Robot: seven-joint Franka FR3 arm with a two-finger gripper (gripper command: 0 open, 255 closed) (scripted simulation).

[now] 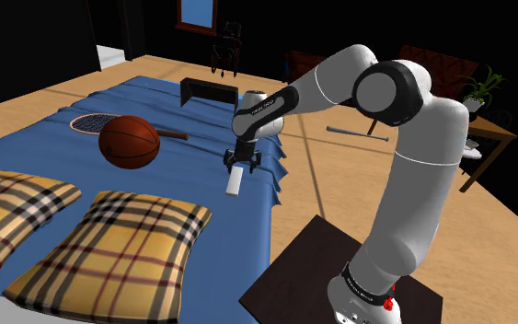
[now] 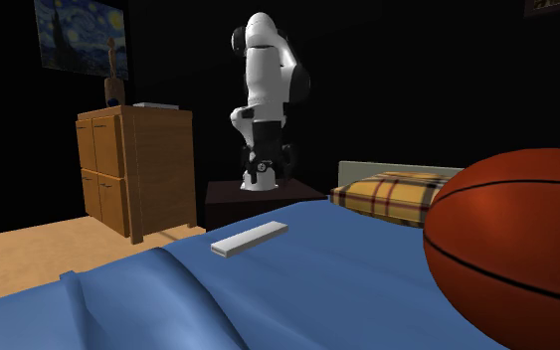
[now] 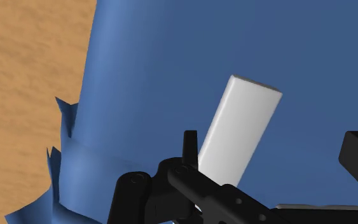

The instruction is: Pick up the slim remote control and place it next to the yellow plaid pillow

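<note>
Wrist view: all-black gripper [image 3: 274,141], fingers spread, hovers over slim white remote [image 3: 241,130] on blue bedspread [image 3: 145,63]; best to centre, lower, and close across its width.

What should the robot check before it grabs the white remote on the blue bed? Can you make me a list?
1. Tool open: ok, its fingers stand apart.
2. Tool lined up with the remote: ok, in the wrist view the remote sits between the two fingers.
3. Tool low enough to grab: not ok, it hangs above the remote, which lies flat on the blue bed.
4. Basketball out of the way: ok, it sits apart from the remote.
5. Room next to the nearer yellow plaid pillow: ok, bare blue cover shows between it and the bed's edge.
</note>
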